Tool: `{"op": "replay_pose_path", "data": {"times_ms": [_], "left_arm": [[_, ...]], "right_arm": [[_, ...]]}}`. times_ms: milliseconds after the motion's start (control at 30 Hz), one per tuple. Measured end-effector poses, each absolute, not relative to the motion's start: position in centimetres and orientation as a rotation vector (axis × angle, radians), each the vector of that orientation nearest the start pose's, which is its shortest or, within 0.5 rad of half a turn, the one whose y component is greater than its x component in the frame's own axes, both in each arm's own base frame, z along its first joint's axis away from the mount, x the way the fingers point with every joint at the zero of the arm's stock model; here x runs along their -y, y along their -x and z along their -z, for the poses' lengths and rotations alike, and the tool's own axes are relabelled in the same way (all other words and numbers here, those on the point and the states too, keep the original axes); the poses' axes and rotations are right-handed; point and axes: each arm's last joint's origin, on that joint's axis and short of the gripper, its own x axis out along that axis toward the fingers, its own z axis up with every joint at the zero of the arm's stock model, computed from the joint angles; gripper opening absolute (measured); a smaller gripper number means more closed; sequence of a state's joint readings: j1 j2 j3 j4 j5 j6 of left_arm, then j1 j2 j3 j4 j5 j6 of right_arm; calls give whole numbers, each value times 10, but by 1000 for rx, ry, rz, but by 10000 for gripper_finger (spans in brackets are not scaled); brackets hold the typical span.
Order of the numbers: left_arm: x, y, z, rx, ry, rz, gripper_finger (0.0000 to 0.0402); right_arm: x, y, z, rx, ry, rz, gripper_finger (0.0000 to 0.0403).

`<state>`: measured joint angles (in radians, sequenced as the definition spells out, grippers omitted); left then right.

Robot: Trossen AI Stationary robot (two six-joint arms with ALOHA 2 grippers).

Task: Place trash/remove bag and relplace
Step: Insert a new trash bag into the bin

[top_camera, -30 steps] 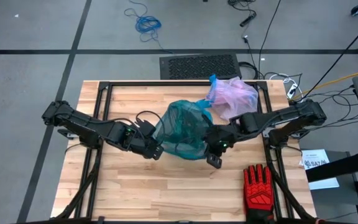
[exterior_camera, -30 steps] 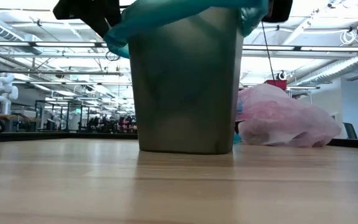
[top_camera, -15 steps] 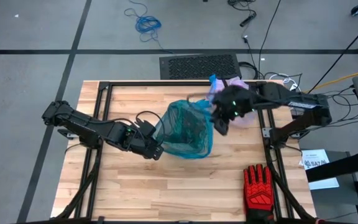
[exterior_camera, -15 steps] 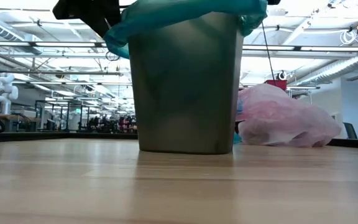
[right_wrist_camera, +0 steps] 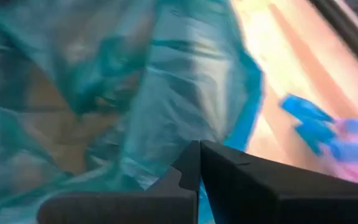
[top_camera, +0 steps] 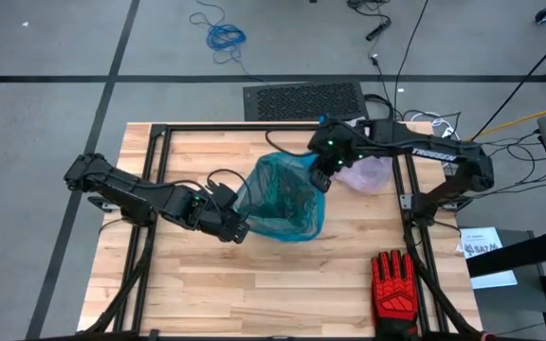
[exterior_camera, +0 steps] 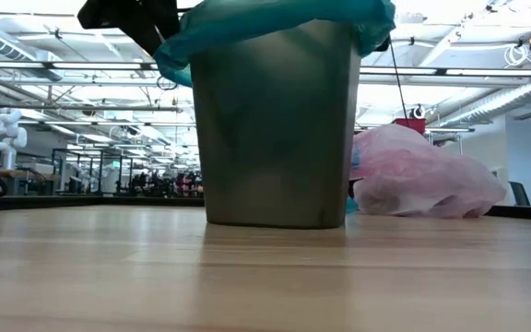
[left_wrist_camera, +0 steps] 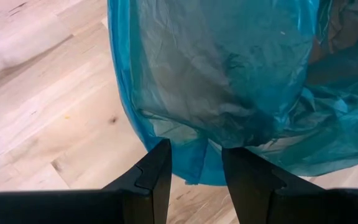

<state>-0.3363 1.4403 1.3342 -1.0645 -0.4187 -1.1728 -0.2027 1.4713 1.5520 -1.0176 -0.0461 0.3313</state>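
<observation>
A grey bin (exterior_camera: 275, 129) stands mid-table, lined with a translucent teal bag (top_camera: 287, 199) whose rim is folded over the bin's top edge. My left gripper (left_wrist_camera: 194, 149) is at the bin's left side, on the bag's overhang. My right gripper (top_camera: 318, 180) hovers shut at the bin's far right corner, its fingertips (right_wrist_camera: 191, 149) right at the teal film. The pinkish-lavender bag (exterior_camera: 422, 175) with its blue drawstring (right_wrist_camera: 316, 124) lies bunched on the table behind the bin, partly under my right arm. The trash is out of view. My left gripper has the hanging edge of the teal bag's overhang (left_wrist_camera: 194, 171) between its two fingers, which stand a little apart. It comes slanting down from the table's left side. The film hangs slack outside the bin's wall. My right gripper: I cannot tell whether it touches the teal film.
A red-and-black work glove (top_camera: 393, 284) lies near the table's front right corner. The black frame rails (top_camera: 159, 180) run along the table's left, right and far sides. Bare wood (top_camera: 216, 284) stretches in front of the bin.
My right gripper has swung from the bin's near right side toward the table's far edge, rising a little, and now sits at the bin's far right corner, left of the pink bag. My left gripper, the bin and the pink bag have kept still.
</observation>
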Motion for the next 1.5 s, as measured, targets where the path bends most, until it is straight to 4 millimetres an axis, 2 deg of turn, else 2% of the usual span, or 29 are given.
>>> {"op": "replay_pose_path", "data": {"times_ms": [267, 467, 533, 733, 933, 1100, 1333, 1400, 1500], "left_arm": [[79, -261, -312, -867, 646, -682, 137], [79, -261, -312, -867, 646, -683, 137], [79, -261, -312, -867, 646, -683, 137], [79, -261, -312, -867, 645, -683, 137], [79, -263, -310, -866, 628, -697, 137], [81, -268, -303, -889, 606, -706, 137], [83, -267, -301, -909, 610, -698, 137], [83, -267, -301, -918, 607, -698, 137], [83, -267, -301, -924, 607, -694, 137]], "right_arm": [[59, -273, -361, -1027, -402, 374, 1], [59, -272, -359, -1036, -392, 396, 0], [59, -273, -350, -1054, -392, 398, 0], [57, -275, -301, -1139, -403, 367, 0], [53, -269, -289, -1111, -435, 370, 0], [51, -252, -308, -1036, -433, 365, 0], [31, -204, -354, -861, -307, 197, 0], [24, -201, -360, -803, -274, 165, 0], [19, -209, -362, -702, -238, 179, 0]]}}
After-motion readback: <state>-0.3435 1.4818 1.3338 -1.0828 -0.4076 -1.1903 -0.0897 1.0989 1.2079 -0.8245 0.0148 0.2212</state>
